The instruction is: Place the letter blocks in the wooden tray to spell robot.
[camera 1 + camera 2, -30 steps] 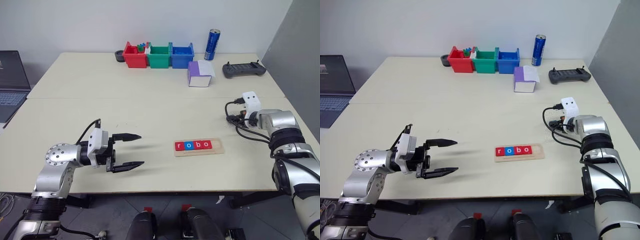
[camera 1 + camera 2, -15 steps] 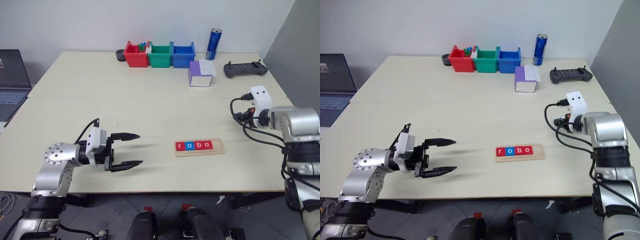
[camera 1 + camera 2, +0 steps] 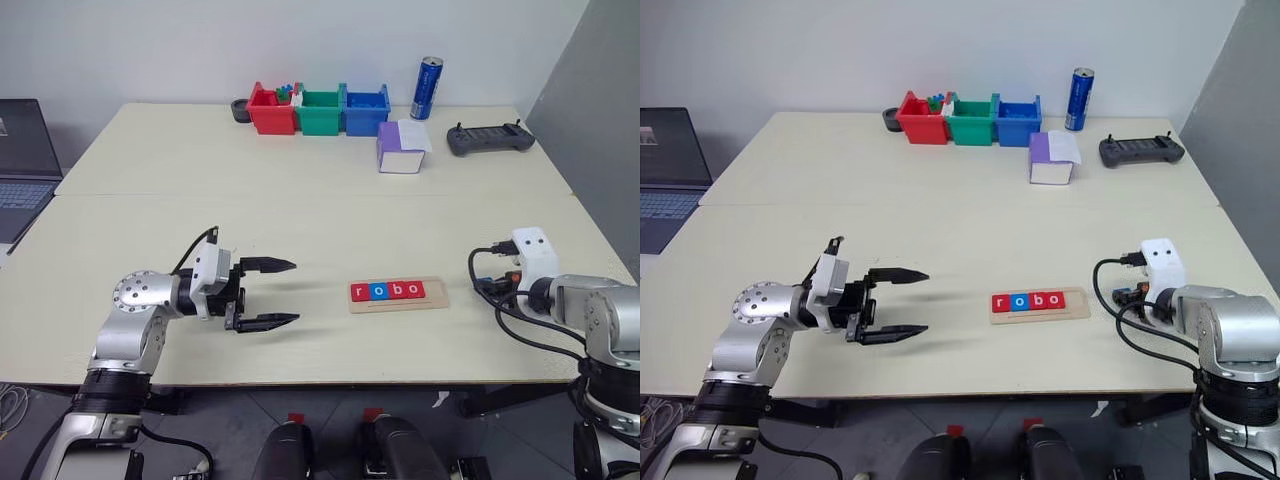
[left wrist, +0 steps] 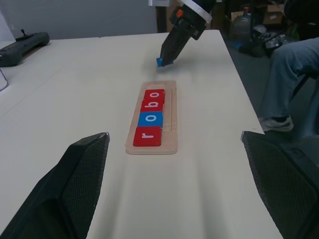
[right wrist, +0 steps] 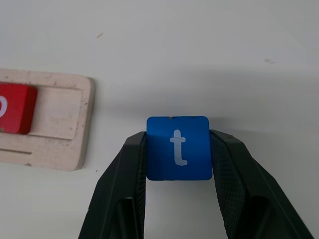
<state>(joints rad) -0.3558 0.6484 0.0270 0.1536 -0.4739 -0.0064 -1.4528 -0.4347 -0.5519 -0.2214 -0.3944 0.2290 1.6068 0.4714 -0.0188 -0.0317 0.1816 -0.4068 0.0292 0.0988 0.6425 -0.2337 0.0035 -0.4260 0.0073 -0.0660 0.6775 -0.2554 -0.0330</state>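
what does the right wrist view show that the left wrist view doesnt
Right wrist view: the white t on the blue block clamped in the right tool, with the tray's bare end slot close by. Left wrist view: the red r, blue o, red b and red o in a row, a controller, a seated person's leg. Both: the wooden tray, the blue block and the table.

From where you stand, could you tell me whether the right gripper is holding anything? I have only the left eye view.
Observer: Yes, the right gripper is shut on a blue t block.
Operator: Thank you. Is it over the tray yet?
Observer: No, it is past the empty end of the wooden tray, off to one side.
Operator: Is anyone nearby?
Observer: A person's leg shows beyond the table edge.
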